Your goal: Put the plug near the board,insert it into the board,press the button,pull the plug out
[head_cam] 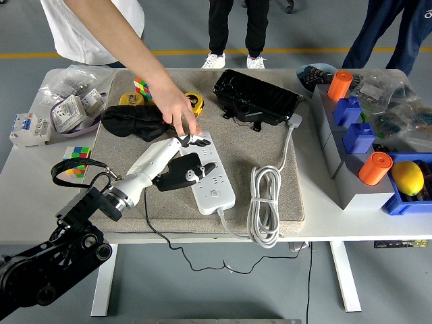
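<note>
Gripping black plug [177, 177], left hand [177, 162] curled, touching board [208, 173].

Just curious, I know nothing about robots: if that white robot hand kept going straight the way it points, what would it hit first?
Probably the person's hand, which rests on the far end of the white power strip. The left hand points up and right across the strip, fingertips almost beneath the person's fingers; depth is hard to judge.
</note>
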Action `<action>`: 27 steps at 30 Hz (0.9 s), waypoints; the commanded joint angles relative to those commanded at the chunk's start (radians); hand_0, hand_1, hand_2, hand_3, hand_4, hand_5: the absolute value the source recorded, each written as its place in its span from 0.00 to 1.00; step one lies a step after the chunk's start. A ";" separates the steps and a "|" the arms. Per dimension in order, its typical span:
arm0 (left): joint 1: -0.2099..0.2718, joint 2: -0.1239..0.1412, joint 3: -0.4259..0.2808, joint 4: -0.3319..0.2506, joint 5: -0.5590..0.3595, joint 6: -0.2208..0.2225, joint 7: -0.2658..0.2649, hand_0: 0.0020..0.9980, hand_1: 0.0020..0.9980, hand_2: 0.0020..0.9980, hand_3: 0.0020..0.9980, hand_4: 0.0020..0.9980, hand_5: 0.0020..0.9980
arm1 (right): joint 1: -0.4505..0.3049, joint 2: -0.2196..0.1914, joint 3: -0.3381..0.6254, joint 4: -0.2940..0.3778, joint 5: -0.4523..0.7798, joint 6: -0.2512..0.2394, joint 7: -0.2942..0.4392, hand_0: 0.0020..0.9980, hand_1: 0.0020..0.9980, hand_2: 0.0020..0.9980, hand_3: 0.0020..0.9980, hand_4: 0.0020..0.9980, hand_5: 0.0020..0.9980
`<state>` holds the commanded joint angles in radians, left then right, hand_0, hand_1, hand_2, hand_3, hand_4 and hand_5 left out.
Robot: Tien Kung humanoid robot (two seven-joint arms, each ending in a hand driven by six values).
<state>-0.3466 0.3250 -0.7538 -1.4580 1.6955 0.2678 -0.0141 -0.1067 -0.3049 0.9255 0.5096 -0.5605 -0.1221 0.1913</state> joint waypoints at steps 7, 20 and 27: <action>-0.005 0.046 -0.020 -0.172 -0.008 -0.175 0.204 0.24 0.42 0.48 0.69 0.79 0.35 | 0.001 -0.001 0.003 -0.001 -0.002 0.000 -0.001 0.62 0.62 0.58 0.54 0.62 0.12; -0.066 0.057 0.033 -0.231 -0.097 -0.362 0.392 0.05 0.12 0.18 0.98 0.78 0.00 | 0.000 -0.002 0.004 -0.002 -0.001 0.002 -0.002 0.62 0.62 0.58 0.54 0.62 0.12; -0.087 0.059 0.046 -0.255 -0.125 -0.470 0.502 0.05 0.12 0.19 0.99 0.74 0.00 | 0.000 -0.004 0.004 -0.002 -0.001 0.002 -0.002 0.62 0.62 0.58 0.54 0.62 0.12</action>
<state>-0.4341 0.3841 -0.7076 -1.7134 1.5702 -0.2019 0.4875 -0.1070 -0.3087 0.9293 0.5074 -0.5617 -0.1200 0.1895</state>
